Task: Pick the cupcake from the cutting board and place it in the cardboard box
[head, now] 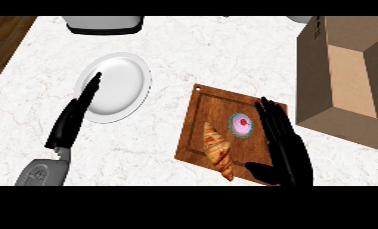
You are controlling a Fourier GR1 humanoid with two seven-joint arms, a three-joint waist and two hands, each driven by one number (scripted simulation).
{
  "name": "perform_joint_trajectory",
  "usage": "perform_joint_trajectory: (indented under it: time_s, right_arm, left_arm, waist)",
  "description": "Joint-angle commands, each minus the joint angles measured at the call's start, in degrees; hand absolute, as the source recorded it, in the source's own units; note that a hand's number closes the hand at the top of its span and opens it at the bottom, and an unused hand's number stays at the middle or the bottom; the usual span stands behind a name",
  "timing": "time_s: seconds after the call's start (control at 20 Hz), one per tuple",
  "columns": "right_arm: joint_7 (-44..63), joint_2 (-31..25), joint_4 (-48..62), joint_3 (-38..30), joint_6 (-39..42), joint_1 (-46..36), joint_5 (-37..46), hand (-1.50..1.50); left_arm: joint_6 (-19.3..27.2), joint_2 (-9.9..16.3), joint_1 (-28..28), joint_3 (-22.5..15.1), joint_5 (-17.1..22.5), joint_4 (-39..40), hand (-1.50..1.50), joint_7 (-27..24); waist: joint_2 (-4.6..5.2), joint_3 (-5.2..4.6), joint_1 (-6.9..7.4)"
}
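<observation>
Closing in: the right hand (284,145) hangs over the right side of the cutting board (214,110), fingers straight and spread from the thumb, holding nothing; the grasp looks not yet made.
Counter (192,53): pale marble, bearing everything here.
Cardboard box (325,103): open-topped, at the far right, just beside the board's right edge; its near wall is what the carried load will likely have to rise over before it goes in.
Cutting board: wooden, set at a slant, near centre-right.
Plate (122,80): white, left of the board and well apart from it; out of the path.
Left hand (74,118): fingers straight and together, tips lying over the plate's near-left rim, idle.
Croissant (218,150): on the board, near and left of the target; the thumb, low by its near end, might nudge it when closing.
Cupcake (241,124): pink-topped, on the board, just left of the right hand's fingers.
Doing it well: I would bring fingers and thumb round the cupcake's sides rather than its top, lift straight up, then travel right.
Appliance (103,24): grey-and-dark, at the far edge, no obstacle.
</observation>
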Motion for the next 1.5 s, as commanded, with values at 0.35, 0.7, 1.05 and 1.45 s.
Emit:
perform_joint_trajectory:
  time_s: [0.35,0.7,1.05,1.45]
  right_arm:
    - [1.2,1.4,4.4,2.7,0.0,-2.4,-0.4,-1.50]
    - [-2.0,1.3,16.0,-2.0,-3.2,-11.3,-3.6,-1.50]
    - [-1.8,1.1,22.7,0.7,-14.5,-11.2,5.5,1.50]
    - [1.3,1.4,20.7,2.9,-21.2,-13.4,6.8,1.50]
  left_arm:
    - [-1.4,-2.4,-3.2,3.0,-3.0,5.7,0.00,-3.3]
    - [-4.4,-1.0,-1.2,5.5,-2.4,2.6,0.00,-2.8]
    - [-1.6,-3.7,-1.6,4.1,-4.9,4.5,0.00,-3.5]
    - [-3.4,-2.8,3.0,4.5,-4.7,-0.6,0.00,-3.4]
  waist:
    - [0.00,0.00,-0.10]
    - [0.02,0.01,0.11]
    - [0.15,0.01,-0.09]
    - [0.00,0.01,0.27]
